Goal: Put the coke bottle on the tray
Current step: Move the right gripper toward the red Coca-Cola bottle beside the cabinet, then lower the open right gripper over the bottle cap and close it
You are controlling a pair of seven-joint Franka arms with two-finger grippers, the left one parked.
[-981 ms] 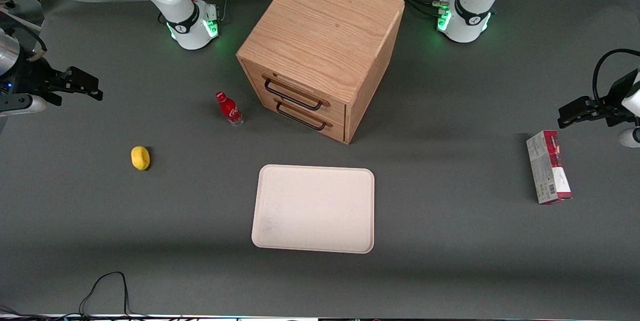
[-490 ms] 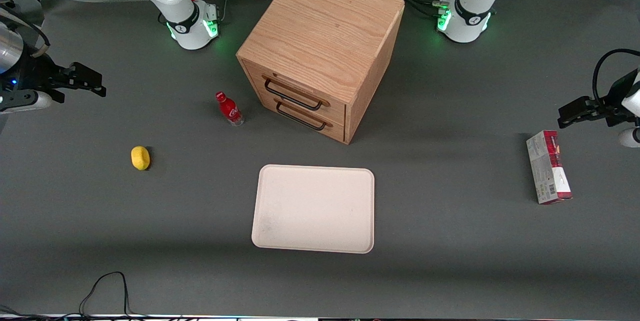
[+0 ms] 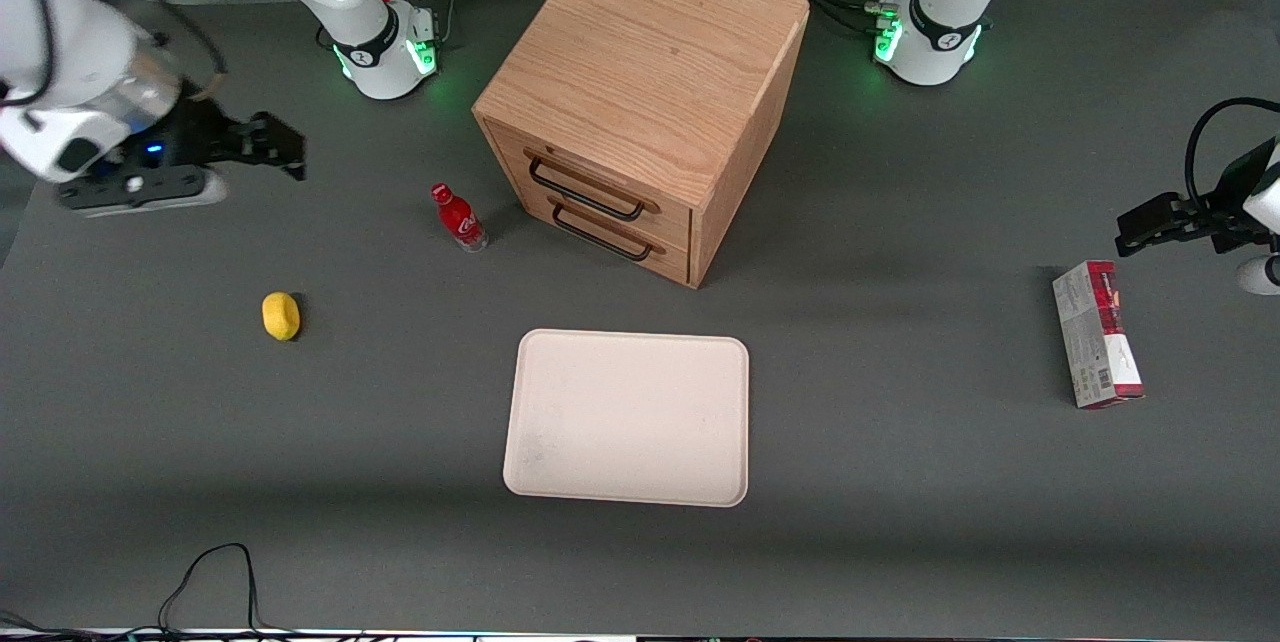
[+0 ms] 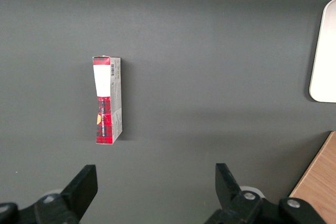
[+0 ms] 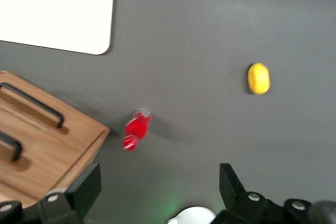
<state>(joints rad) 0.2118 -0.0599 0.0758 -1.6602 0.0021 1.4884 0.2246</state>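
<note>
Approach step: gripper (image 3: 285, 144) was up near the working arm's end, well apart from the coke bottle (image 3: 459, 217), fingers (image 5: 84, 187) spread and empty. One bottle stood, apparently upright, on the table beside the cabinet (image 3: 640, 102); one bare tray (image 3: 628, 417) nearer the camera; one lemon (image 3: 281, 315); one carton (image 3: 1097, 334). Next: descend over the bottle, straddle it, close.

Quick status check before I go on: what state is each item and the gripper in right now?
Small red coke bottle with red cap: upright on the table, in front of the cabinet, ungrasped.
Flat cream rectangular tray: flat on the table, nothing on it.
Wooden two-drawer cabinet: both drawers shut.
Yellow lemon-shaped object: resting on the table.
Red-and-white carton: lying flat toward the parked arm's end.
Gripper: open, empty, above the table, apart from the bottle.
</note>
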